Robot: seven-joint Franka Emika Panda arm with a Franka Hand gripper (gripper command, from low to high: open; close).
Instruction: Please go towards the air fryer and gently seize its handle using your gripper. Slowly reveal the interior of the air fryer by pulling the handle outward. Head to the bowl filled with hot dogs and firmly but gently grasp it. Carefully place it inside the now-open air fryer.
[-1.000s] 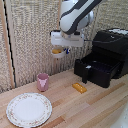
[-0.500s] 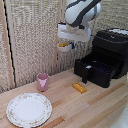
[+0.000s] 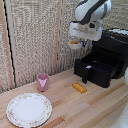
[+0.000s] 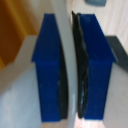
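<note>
The black air fryer (image 3: 114, 47) stands at the exterior view's right, on the wooden table. Its drawer (image 3: 99, 70) is pulled out, with the short black handle (image 3: 85, 75) at its front. My gripper (image 3: 79, 40) hangs in the air above and a little to the left of the open drawer. It is shut on the small white bowl (image 3: 75, 45), in which an orange-yellow bit of hot dog (image 3: 73, 43) shows. In the wrist view the blue finger pads (image 4: 47, 70) clamp the bowl's white rim (image 4: 67, 60) between them.
An orange-yellow oblong block (image 3: 79, 88) lies on the table (image 3: 95, 107) in front of the drawer. A pink cup (image 3: 43, 81) stands to the left, and a large patterned plate (image 3: 28, 109) lies at the front left. A woven screen (image 3: 35, 35) backs the scene.
My gripper has carried the bowl toward the exterior view's right, closer to the air fryer, staying high above the table. Nothing else has moved.
</note>
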